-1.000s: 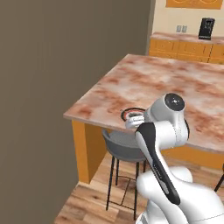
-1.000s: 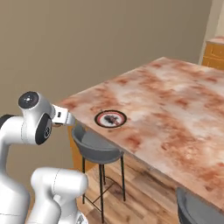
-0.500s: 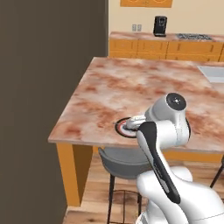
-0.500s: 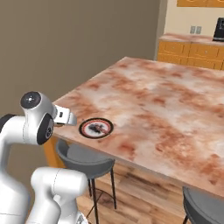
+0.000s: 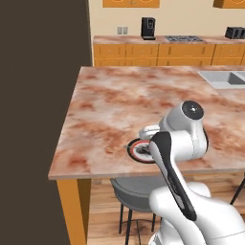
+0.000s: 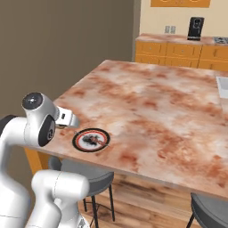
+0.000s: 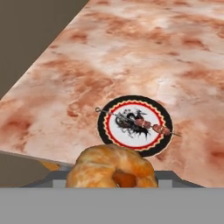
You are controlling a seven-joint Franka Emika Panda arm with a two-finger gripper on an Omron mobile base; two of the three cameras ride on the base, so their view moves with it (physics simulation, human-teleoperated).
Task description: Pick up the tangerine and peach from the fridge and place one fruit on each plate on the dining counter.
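Observation:
In the hand view a dull-orange, lumpy-skinned tangerine sits at the bottom, with my gripper shut on it; the fruit hides the fingertips. Just beyond it lies a small plate with a dark and red rim, near the front edge of the pink-brown marbled dining counter. In the base views the hand hovers at the counter's edge, right beside the plate, which the arm partly covers in the left base view. The peach, the fridge's interior and a second plate are out of view.
Grey stools stand under the counter's front edge. A tall dark grey wall rises on the left. A sink is set in the counter's far right. The wall counter with a coffee machine runs along the back.
The whole scene has shifted, so the base has driven along the counter's corner. The plate now lies closer and more centred before the hand. The fruit stays in the gripper.

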